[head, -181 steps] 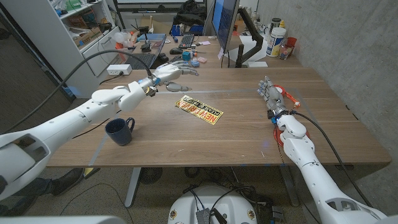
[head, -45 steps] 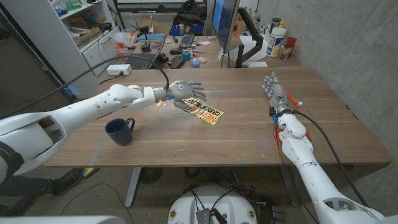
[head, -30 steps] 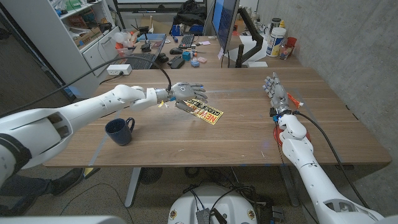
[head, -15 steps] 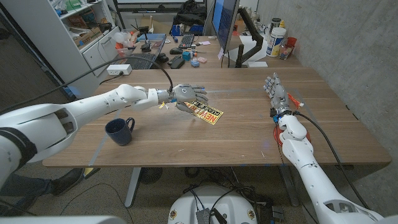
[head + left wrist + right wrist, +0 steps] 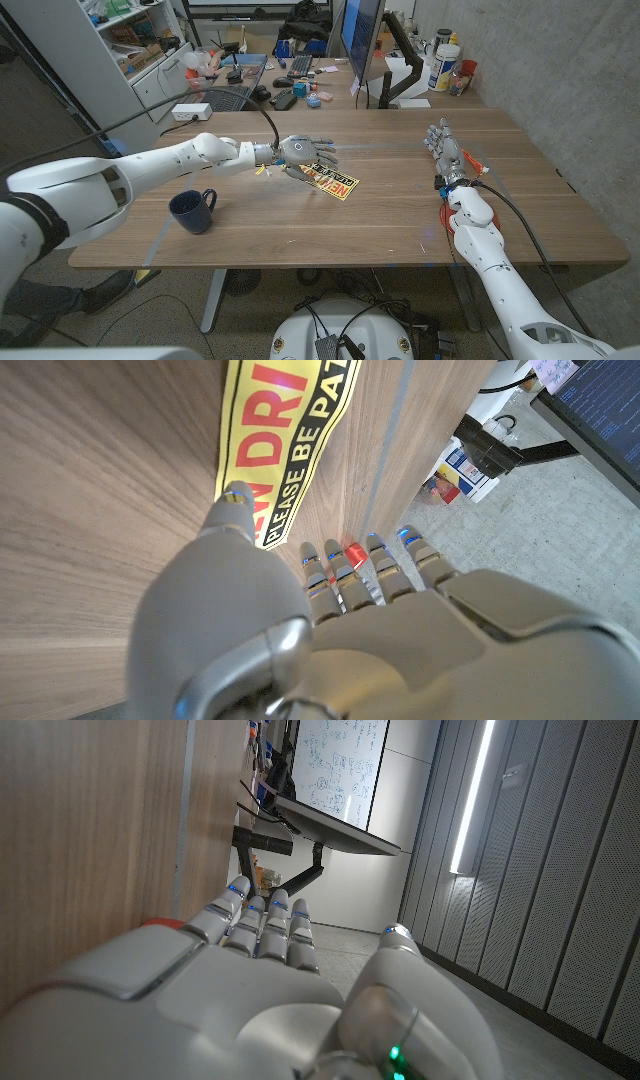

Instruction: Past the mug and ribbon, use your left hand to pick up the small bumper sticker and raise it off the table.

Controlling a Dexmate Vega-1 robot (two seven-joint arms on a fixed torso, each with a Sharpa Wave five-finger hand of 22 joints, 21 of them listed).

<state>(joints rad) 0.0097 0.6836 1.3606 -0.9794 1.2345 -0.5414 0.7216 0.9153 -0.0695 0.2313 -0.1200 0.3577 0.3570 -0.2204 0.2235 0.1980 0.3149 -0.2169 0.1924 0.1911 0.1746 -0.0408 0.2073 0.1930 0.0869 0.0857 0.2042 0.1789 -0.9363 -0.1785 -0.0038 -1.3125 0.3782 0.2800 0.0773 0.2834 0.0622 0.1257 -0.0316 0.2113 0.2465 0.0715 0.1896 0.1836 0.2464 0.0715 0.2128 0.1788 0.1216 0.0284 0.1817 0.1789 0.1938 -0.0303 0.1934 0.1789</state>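
Near the table's left edge a mug (image 5: 191, 211), well apart from the bumper sticker (image 5: 327, 181)

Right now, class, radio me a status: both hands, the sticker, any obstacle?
Left hand over the bumper sticker, thumb on its end; grip unclear. Right hand open, idle. Mug clear of the path.

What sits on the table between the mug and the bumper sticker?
Only bare wood between the mug and the bumper sticker, in the head view; the left hand is at the sticker's left end.
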